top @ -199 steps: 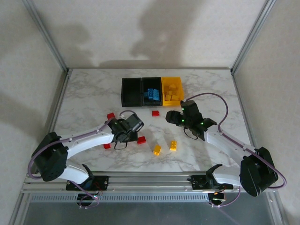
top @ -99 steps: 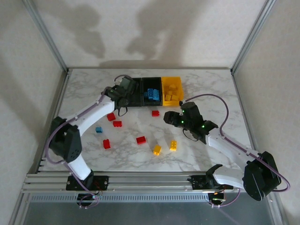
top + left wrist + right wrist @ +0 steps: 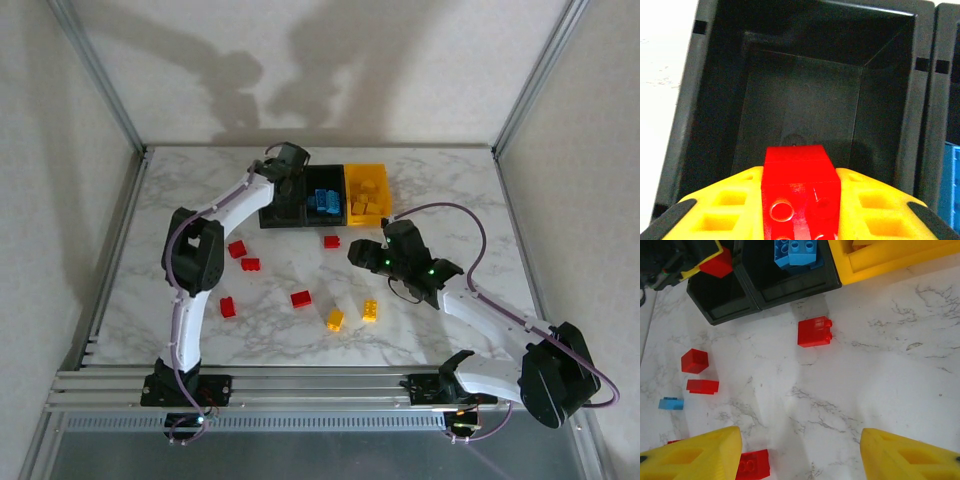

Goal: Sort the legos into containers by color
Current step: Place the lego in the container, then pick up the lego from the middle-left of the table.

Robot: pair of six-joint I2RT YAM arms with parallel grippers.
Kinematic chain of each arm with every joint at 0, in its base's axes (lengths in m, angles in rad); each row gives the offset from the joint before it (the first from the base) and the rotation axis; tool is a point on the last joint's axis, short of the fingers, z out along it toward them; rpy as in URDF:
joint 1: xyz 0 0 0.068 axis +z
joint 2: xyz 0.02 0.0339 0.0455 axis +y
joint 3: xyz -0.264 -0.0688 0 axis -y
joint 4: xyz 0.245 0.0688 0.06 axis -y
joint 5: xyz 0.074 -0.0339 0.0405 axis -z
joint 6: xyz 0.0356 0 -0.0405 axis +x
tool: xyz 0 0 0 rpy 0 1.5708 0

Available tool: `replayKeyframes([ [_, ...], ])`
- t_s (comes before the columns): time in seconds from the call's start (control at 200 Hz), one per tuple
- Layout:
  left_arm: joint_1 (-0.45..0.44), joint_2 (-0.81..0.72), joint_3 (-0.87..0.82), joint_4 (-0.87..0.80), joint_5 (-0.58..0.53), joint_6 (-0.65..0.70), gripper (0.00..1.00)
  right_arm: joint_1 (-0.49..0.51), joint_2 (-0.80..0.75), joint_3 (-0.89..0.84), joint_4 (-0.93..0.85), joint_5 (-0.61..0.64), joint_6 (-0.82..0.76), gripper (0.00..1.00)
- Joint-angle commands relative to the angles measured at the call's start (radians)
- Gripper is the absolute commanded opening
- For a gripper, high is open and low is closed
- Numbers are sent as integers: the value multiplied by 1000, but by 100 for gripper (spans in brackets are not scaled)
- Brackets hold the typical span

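Left gripper (image 3: pixel 800 212) clamped tight on red lego (image 3: pixel 800 172) - we saw it over left black bin (image 3: pixel 805 100), having swung up from loose reds on table a second before. Right gripper (image 3: pixel 801 454) half-spread, holding nothing, above marble table (image 3: pixel 880 370) - barely shifted. Loose red brick (image 3: pixel 814 332) lay just ahead of it. Middle black bin (image 3: pixel 323 215) held blue legos (image 3: pixel 323 200); yellow bin (image 3: pixel 372 168) stood beside it. Two yellow bricks (image 3: pixel 369 310) lay near right arm.

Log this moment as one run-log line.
left gripper: shut on red brick, over leftmost black bin | right gripper: open, empty, above table | loose bricks: red, yellow, on table
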Motion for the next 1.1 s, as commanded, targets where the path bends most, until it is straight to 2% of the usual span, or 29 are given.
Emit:
replayKeyframes([
  [0.0, 9, 32, 49, -55, 9, 26, 24, 10, -16, -1, -4, 27, 14, 64],
  [0.275, 8, -3, 40, -54, 6, 22, 50, 10, 4, 14, -2, 25, 9, 64],
  [0.501, -3, -135, -16, -44, 21, 18, 53, 10, 0, 21, 1, 20, -9, 64],
  [0.821, -2, -544, -462, 49, 4, -3, 62, 31, 27, 89, -18, -9, -113, 65],
  [0.951, 25, -635, -614, 51, -22, -28, 68, 50, 63, 120, 5, -33, -131, 65],
  [1.051, 51, -667, -708, 65, -61, -63, 79, 59, 93, 141, 11, -41, -133, 65],
  [1.096, 67, -674, -747, 84, -63, -76, 81, 63, 100, 146, 13, -42, -133, 65],
])
